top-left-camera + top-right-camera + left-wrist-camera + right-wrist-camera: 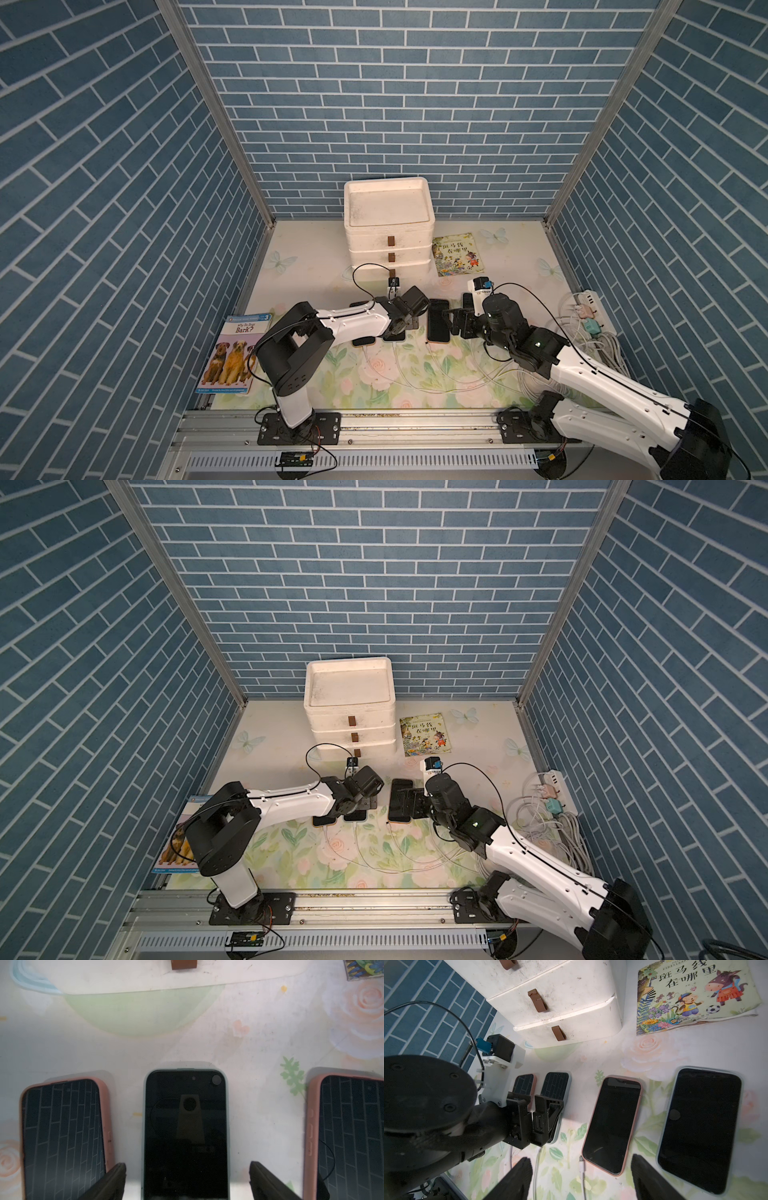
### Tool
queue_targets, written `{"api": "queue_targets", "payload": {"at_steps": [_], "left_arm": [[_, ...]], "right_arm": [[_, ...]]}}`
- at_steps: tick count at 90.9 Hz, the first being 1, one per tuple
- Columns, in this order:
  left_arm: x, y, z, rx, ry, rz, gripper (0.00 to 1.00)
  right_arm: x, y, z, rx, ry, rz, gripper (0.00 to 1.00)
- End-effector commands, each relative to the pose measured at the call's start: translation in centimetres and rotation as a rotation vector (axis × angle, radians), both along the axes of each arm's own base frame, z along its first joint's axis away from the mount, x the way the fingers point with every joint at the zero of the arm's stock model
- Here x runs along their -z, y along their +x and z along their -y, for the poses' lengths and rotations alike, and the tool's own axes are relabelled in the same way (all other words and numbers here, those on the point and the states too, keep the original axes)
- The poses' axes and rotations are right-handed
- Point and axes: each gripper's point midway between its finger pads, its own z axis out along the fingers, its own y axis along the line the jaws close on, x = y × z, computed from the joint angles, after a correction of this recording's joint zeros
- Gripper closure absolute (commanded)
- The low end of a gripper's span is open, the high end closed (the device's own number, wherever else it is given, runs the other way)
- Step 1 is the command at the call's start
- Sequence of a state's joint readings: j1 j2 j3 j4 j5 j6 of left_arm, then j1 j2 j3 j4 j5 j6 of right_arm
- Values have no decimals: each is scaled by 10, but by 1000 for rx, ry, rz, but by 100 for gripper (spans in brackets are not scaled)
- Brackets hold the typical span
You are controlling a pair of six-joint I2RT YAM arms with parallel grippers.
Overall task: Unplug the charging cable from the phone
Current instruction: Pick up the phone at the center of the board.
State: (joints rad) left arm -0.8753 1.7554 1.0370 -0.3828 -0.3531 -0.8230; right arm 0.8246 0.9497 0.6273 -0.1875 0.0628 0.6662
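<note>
Several phones lie face up in a row on the flowered table. My left gripper [187, 1167] is open and low over a pale-green-cased phone [186, 1126], one finger on each side with a gap to both. A white charging cable [536, 1164] runs to that phone's near end under the gripper [533, 1118]. Beside it lies a pink-cased phone [612, 1124]. A loose white cable plug [581, 1164] rests on the table just off its near corner, apart from it. My right gripper [580, 1158] is open above that plug, holding nothing. In both top views the grippers [399, 328] [455, 324] are over the row.
White three-drawer unit [388, 224] behind the phones. Picture book [457, 253] at back right, dog book [235, 353] at front left. Power strip [590, 309] with chargers and bundled white cables [611, 349] along the right wall. Largest phone [699, 1126] at the row's right end.
</note>
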Motion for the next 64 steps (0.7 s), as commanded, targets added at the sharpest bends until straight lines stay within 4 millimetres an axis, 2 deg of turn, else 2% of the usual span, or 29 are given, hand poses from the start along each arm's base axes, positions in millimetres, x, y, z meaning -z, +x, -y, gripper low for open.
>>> {"api": "queue_targets", "payload": {"at_steps": [1, 12, 20, 27, 46, 55, 64], "left_arm": [[16, -6, -7, -10, 22, -38, 5], [21, -8, -9, -12, 27, -50, 5], [19, -7, -9, -18, 19, -45, 5], [18, -5, -9, -22, 15, -40, 5], [19, -4, -8, -22, 14, -43, 5], [20, -3, -10, -30, 24, -41, 5], [22, -4, -11, -32, 30, -47, 5]], "right_arm": [[5, 2, 5, 40, -8, -13, 20], [17, 5, 13, 89, -59, -37, 17], [33, 13, 41, 237, -185, -75, 4], [39, 18, 50, 296, -259, -99, 1], [27, 32, 72, 439, -301, -26, 1], [9, 33, 78, 473, -184, 64, 1], [-3, 29, 71, 414, -28, 94, 1]]}}
